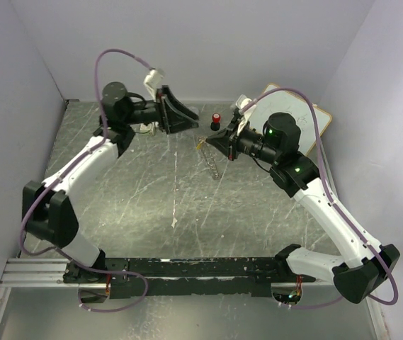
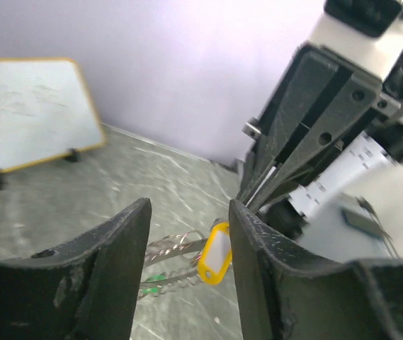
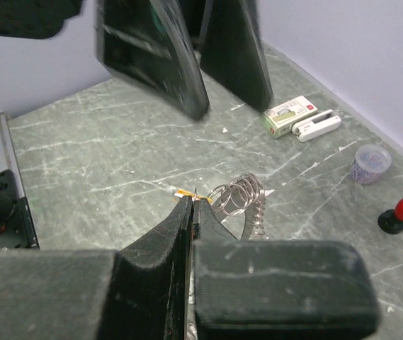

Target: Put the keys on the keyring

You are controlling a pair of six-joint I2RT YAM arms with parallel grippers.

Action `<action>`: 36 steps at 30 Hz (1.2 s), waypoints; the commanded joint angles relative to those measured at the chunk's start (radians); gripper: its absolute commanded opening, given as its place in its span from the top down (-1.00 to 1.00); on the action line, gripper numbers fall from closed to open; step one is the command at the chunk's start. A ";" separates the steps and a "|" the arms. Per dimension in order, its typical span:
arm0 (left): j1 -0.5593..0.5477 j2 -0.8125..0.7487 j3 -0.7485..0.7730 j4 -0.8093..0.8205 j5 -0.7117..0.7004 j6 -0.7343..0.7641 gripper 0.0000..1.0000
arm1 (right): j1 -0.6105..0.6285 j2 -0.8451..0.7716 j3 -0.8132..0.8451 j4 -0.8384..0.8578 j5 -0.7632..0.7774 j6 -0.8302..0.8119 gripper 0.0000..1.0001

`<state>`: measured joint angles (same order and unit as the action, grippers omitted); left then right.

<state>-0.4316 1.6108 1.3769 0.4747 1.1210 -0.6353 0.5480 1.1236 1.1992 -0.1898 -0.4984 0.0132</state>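
Right gripper [image 3: 190,204] pinched shut on keyring [image 2: 173,248], held above table [image 1: 151,212], far-centre. Yellow key [image 2: 215,253] and green key [image 2: 155,278] at ring; threading unclear. Left gripper [image 2: 189,212] half-parted, empty, facing them. Likely step: threading. Next: left nips key head while right steadies.

I'm running this in a robot lab test cell, not a home or shop. Plain pale lilac wall panels [image 1: 201,42] box the worktop in on three sides. The tabletop [image 1: 187,219] is a scuffed grey-green marble-look sheet. The left arm [image 1: 81,170] and right arm [image 1: 325,202] sit on a black mounting rail [image 1: 201,268] with a silver slotted extrusion [image 1: 35,273] at the near edge. Purple cables [image 1: 120,50] loop loose. A yellow-framed whiteboard [image 2: 31,106] leans at the back. Odd props lie about: a red-capped knob [image 1: 216,119], a small clear cup [image 3: 371,161], a white-green box [image 3: 290,115].
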 commanded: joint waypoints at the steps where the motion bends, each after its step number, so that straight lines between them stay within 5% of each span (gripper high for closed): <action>1: 0.083 -0.165 -0.073 -0.005 -0.243 0.036 -0.21 | -0.009 -0.023 -0.008 0.055 0.053 0.049 1.00; 9: 0.050 -0.318 -0.212 -0.051 -0.370 0.134 -0.12 | -0.023 -0.021 -0.009 0.120 0.127 0.157 1.00; 20: -0.268 -0.328 -0.269 -0.220 -0.707 0.399 -0.03 | -0.027 -0.002 -0.002 0.186 0.171 0.253 1.00; 30: -0.281 -0.370 -0.381 -0.134 -0.912 0.401 -0.04 | -0.029 -0.029 -0.013 0.192 0.194 0.268 1.00; 36: -0.280 -0.373 -0.393 -0.080 -0.906 0.415 -0.06 | -0.029 -0.037 -0.019 0.191 0.186 0.265 1.00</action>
<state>-0.7097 1.2465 0.9726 0.3325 0.2531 -0.2462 0.5247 1.1191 1.1831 -0.0639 -0.3130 0.2726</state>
